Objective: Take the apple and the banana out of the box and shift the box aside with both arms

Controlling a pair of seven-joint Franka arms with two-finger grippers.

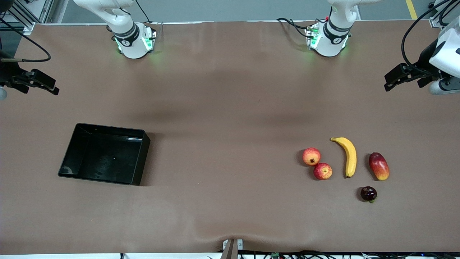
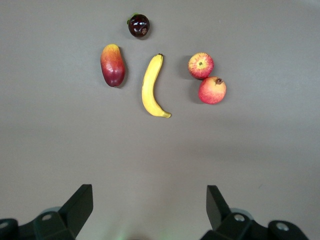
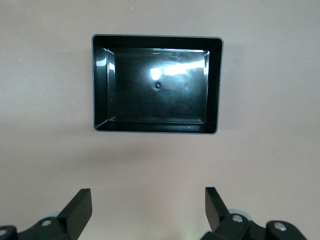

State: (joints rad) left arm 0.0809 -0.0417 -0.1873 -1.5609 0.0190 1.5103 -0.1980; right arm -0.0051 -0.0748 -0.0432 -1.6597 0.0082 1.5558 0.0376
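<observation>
Brown table (image 1: 230,90), banana (image 1: 348,155) lengthwise toward camera, left gripper (image 2: 150,210) and right gripper (image 3: 148,210) spread.

Both wrist views crop the left claw (image 2: 150,207) and right claw (image 3: 149,207) to fingertips; the front view's edges cut both arms' wrists.

Even overhead light, soft shadows, sharp focus; glare on box (image 3: 157,82) bottom

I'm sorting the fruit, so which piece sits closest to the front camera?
The small dark purple fruit. It lies lowest in the front view, nearer than the mango, banana and apple.
</observation>
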